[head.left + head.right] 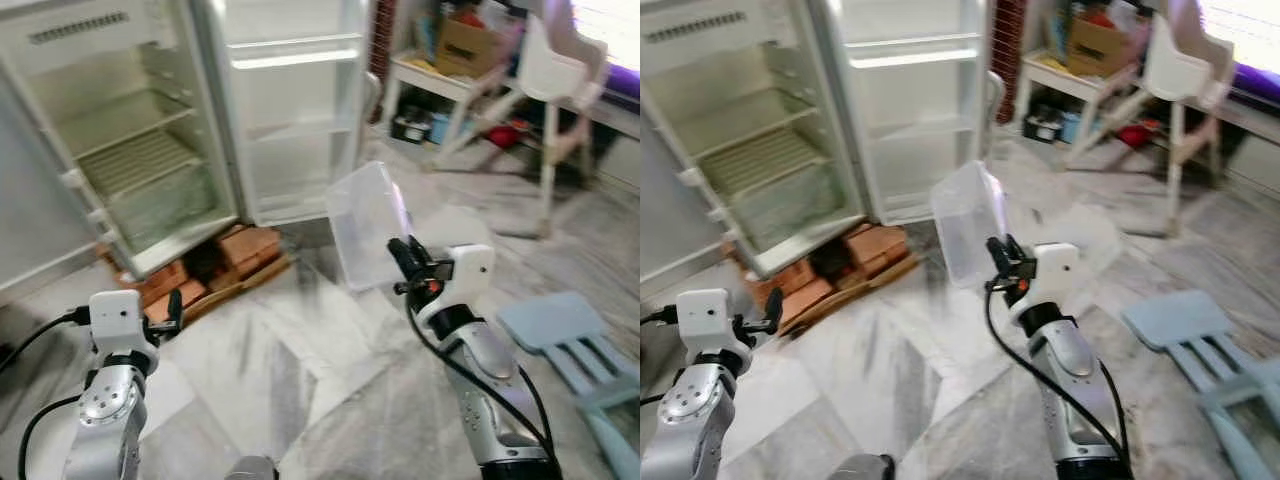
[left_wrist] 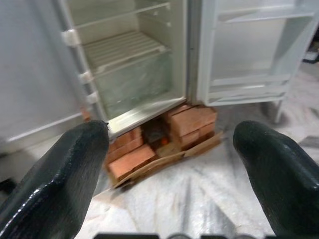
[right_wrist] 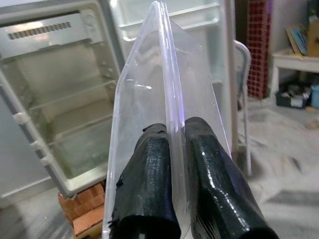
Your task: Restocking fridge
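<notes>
At centre frame, right hand (image 1: 404, 250) pinching the clear plastic tub (image 1: 368, 224) by its wall; left hand (image 2: 169, 164) spread, idle. Keeping tub tipped on its side while approaching the open fridge (image 1: 130, 150) upper left.

Fridge (image 1: 150, 150): top cut off by the frame edge. Clear container (image 3: 164, 114): right edge partly hidden behind the right hand (image 3: 179, 164). Items under the far shelf (image 1: 440, 80): blurred, unidentifiable.

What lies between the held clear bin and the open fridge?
Only bare marble floor, seen in both eye views. The right gripper holds the clear bin short of the fridge, which stands on bricks.
</notes>
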`<state>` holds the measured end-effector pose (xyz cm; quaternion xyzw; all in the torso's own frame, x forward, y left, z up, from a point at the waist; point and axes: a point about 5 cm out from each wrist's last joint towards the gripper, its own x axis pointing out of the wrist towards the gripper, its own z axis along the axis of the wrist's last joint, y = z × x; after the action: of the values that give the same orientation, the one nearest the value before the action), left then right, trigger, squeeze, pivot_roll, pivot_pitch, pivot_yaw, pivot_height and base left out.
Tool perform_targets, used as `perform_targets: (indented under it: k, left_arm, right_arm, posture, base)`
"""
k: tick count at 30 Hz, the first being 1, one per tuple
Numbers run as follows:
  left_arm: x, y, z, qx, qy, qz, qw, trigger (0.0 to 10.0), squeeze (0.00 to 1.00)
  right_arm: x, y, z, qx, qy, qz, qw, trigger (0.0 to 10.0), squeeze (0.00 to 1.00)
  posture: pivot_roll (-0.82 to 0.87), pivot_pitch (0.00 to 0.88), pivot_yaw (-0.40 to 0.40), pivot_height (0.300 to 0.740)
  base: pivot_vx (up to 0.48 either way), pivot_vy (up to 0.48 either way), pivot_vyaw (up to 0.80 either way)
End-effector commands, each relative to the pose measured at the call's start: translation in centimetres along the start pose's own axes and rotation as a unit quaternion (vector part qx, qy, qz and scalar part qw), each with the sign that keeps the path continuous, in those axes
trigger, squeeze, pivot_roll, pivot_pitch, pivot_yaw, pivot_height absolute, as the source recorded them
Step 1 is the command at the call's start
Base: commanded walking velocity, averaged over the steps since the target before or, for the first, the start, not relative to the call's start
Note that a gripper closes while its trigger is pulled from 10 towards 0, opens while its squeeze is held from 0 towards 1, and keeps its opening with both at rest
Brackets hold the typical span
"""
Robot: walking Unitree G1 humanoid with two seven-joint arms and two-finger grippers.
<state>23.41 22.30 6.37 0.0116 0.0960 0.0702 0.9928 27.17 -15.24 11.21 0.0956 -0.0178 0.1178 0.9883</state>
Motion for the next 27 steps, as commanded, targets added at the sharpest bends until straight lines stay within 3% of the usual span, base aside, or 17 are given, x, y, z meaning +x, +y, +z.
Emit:
perform_targets:
  k: [1, 9, 14, 16, 24, 27]
  left_arm:
    - [0.1, -0.1, 0.5, 0.004, -0.008, -0.009, 1.000, 10.0, 0.00]
    - [-0.1, -0.6, 0.4, -0.024, -0.007, -0.010, 1.000, 10.0, 0.00]
    - [-0.3, -1.4, 0.3, -0.041, -0.009, -0.028, 0.999, 10.0, 0.00]
    - [-0.2, -1.3, 0.4, -0.044, -0.012, -0.024, 0.999, 10.0, 0.00]
    - [-0.5, -1.1, 0.4, -0.045, -0.016, -0.025, 0.999, 10.0, 0.00]
    - [-0.2, -1.1, 0.8, -0.050, -0.023, -0.027, 0.998, 10.0, 0.00]
  right_arm:
    - [0.0, -0.7, 0.0, -0.006, 0.001, -0.022, 1.000, 10.0, 0.00]
    - [-0.1, -1.5, -0.4, -0.008, 0.001, -0.054, 0.999, 10.0, 0.00]
    - [0.0, -1.0, -1.1, -0.012, 0.015, -0.041, 0.999, 10.0, 0.00]
    - [0.3, -0.4, -1.3, -0.038, 0.024, -0.019, 0.999, 10.0, 0.00]
    - [0.8, 0.3, -1.3, -0.034, 0.020, 0.010, 0.999, 10.0, 0.00]
    - [1.0, 0.4, -1.3, -0.037, 0.023, 0.015, 0.999, 10.0, 0.00]
  posture:
    - [0.05, 0.026, -0.009, 0.740]
    - [0.05, 0.017, 0.009, 0.740]
    - [0.06, 0.020, 0.001, 0.740]
    - [0.06, 0.021, -0.003, 0.740]
    - [0.08, 0.029, -0.009, 0.740]
    - [0.08, 0.032, -0.009, 0.740]
  base:
    - [0.000, 0.000, 0.79]
    - [0.000, 0.000, 0.79]
    - [0.000, 0.000, 0.27]
    - [0.251, 0.000, 0.00]
    - [0.322, 0.290, 0.62]
    - [0.353, 0.324, 0.00]
